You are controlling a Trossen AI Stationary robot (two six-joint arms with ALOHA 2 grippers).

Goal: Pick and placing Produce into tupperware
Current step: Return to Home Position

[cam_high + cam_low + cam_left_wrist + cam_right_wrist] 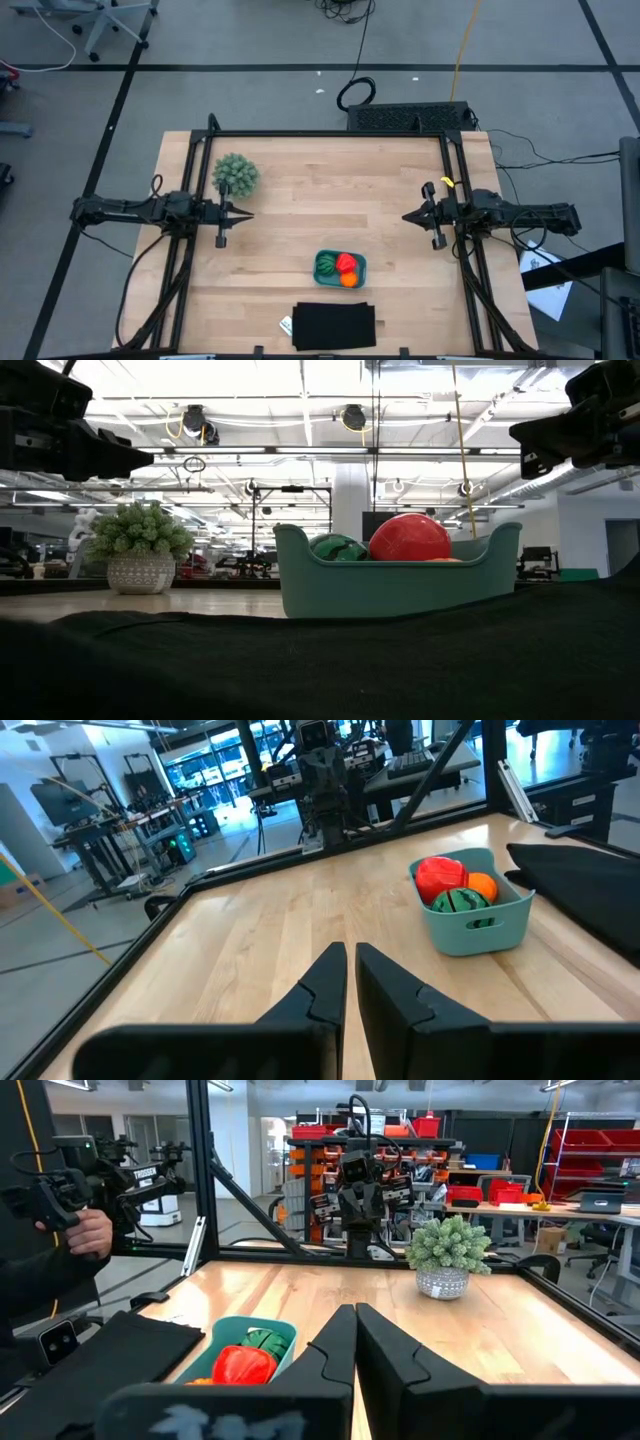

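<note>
High view: the left end effector (pixel 248 214) hangs over the left side of the bench (pixel 300 190), just beside the bushy plant (pixel 236 175), its tip turned toward the middle. The right end effector (pixel 407 216) mirrors it on the right side. Both are well apart from the teal tupperware (pixel 341 253), which sits near the front edge, just behind a black flat mat (pixel 334 326). Inside the tupperware lie the striped green piece (pixel 327 266), the red piece (pixel 346 263) and the orange piece (pixel 349 280), touching one another.

Low view: the red and green pieces rise above the tupperware's rim; only a sliver of orange shows.

Left wrist view: the fingers are clenched together on nothing.

Right wrist view: the fingers are likewise clenched and empty; a person's hand (pixel 90 1230) shows beyond the bench
</note>
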